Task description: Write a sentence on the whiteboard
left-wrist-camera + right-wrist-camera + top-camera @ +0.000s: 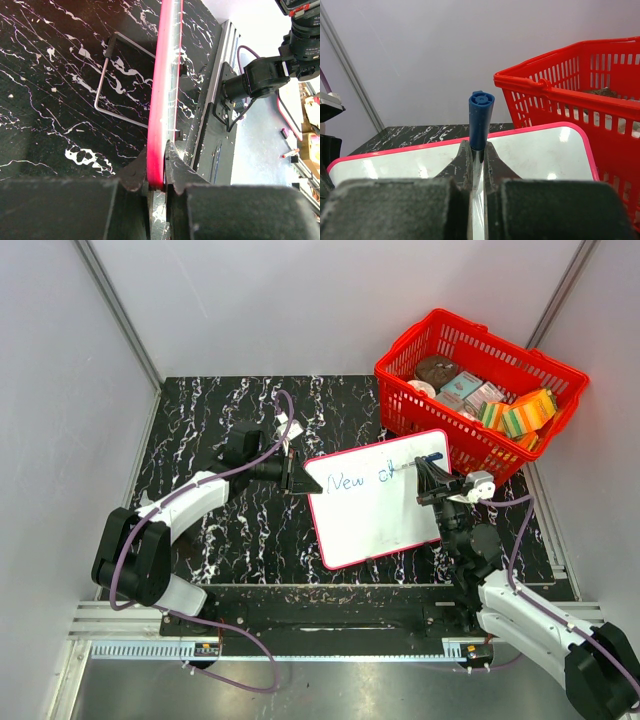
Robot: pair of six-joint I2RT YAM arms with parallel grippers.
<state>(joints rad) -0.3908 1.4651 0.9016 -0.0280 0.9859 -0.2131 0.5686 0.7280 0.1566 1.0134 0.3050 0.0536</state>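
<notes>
**Right gripper [428, 478] pinches a blue marker at the board's top line**

The right gripper's fingers are pressed tight on a blue marker [481, 116], held against the whiteboard [385, 525]. The whiteboard sits mid-table, straight ahead of this arm. Its long axis runs from the left gripper [293, 476] toward the red basket [455, 325]. The sentence [352, 481] reads only "New" plus a letter or two in blue script. The blank rest of that line lies to the marker's right, toward the basket. The left gripper pinches the board's red rim at its left edge, apparently steadying it. The basket, full of small packages, stands just beside the board's far right corner, which is probably the tightest spot for the arm as the line runs on. A bent wire stand [107, 75] shows behind the board on the black marbled table [220, 410].
</notes>
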